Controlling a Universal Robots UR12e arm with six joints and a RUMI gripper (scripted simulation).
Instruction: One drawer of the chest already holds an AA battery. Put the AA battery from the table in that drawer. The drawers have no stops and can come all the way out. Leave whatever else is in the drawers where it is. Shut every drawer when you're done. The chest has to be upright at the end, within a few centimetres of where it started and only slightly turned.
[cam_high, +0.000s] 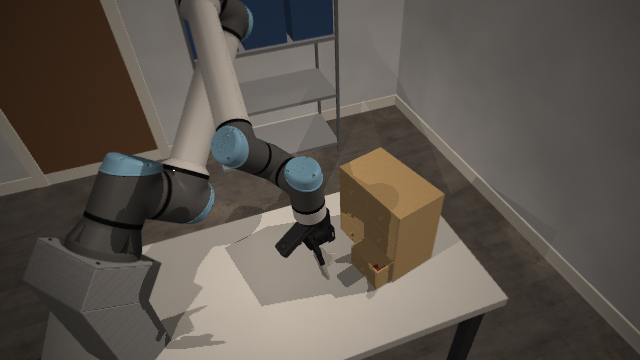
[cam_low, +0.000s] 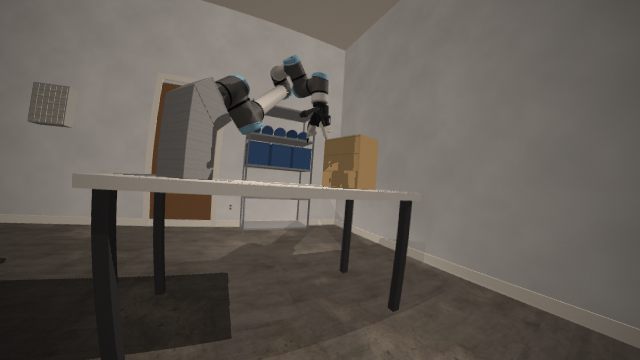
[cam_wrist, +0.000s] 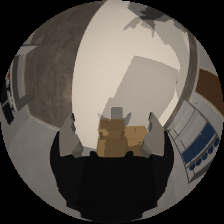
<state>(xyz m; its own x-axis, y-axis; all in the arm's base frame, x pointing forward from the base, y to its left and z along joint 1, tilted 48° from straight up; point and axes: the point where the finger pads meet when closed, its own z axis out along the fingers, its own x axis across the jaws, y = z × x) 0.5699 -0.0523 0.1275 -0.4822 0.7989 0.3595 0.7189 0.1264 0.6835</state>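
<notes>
From my remote station I see the fingers (cam_high: 321, 260) (cam_low: 324, 131) wide open, gripping nothing, raised above the desk (cam_high: 250, 325) (cam_low: 240, 189) (cam_wrist: 97, 60) and pointing down, in front of the chest (cam_high: 420, 235) (cam_low: 368, 162). The chest stands upright on the desk, with a low drawer (cam_high: 381, 278) pulled out at its near end. A small red item (cam_high: 376, 267) shows inside, too small for me to identify. I cannot tell where the battery for pickup lies.
</notes>
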